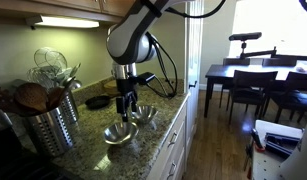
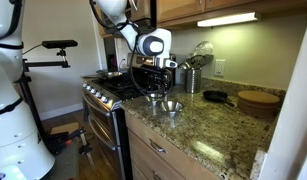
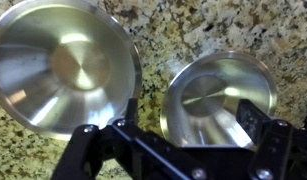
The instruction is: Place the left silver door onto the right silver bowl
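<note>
Wrist view looks straight down past the tool [image 3: 189, 128], whose jaws stand spread wide with nothing in their hold; we see the right bowl [image 3: 218, 100] lying between them. In an exterior view the arm [image 1: 133, 40] bends over from above and drops its wrist vertically, so the tool hangs just above the two bowls. They sit on a speckled granite bench [image 1: 88, 150] in a kitchen, with a stove [image 2: 113, 90] at one end, a ribbed metal holder [image 1: 43, 120] full of utensils nearby, and a dark dining table [image 1: 253, 72] in the next room. The left bowl [image 3: 63, 65] is shiny, empty silver and looks wider than the right one; both stand upright, just beside each other.
</note>
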Robot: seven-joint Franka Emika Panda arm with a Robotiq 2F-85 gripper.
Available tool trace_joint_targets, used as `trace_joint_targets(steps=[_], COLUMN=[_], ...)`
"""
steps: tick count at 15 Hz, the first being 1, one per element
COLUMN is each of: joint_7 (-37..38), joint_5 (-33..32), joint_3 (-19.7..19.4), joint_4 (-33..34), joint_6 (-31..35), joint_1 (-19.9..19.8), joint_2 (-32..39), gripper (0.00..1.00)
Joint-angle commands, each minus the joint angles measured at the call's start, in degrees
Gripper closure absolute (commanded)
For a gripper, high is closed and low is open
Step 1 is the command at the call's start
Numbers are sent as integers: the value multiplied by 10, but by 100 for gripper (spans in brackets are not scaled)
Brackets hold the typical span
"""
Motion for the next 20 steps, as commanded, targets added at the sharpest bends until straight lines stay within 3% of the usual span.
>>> trace_joint_targets(steps=[1, 20], joint_7=[-22, -30], joint_5=[22, 41], joint_3=[4, 9], joint_4=[21, 71], joint_6=[-24, -46], joint_1=[-5, -9], joint_2=[15, 77], gripper=[0, 0])
